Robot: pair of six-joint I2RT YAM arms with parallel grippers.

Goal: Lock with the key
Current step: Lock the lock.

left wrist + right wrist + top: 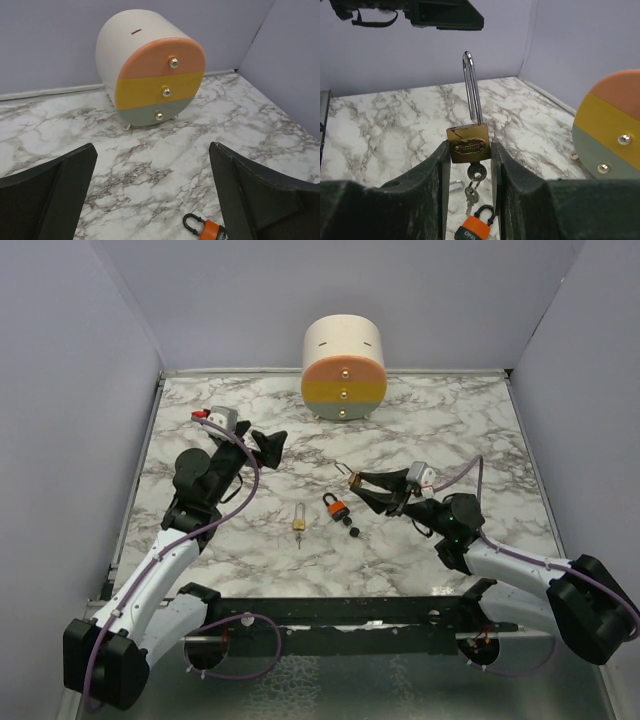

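My right gripper (360,481) is shut on a small brass padlock (468,145) and holds it above the table, its silver shackle (472,85) pointing away. A silver key (476,173) sits in that padlock's keyhole, and a second one hangs from its ring. The orange padlock (337,507) lies below it, and also shows in the right wrist view (474,228) and the left wrist view (213,231). Two tiny black pieces (353,530), apparently the black-headed key, lie just right of it. My left gripper (266,445) is open and empty, raised to the far left.
A second brass padlock (298,523) lies on the marble left of the orange one. A round drawer box (343,365) with pink, yellow and grey drawers stands at the back middle. Purple walls close in the table on three sides.
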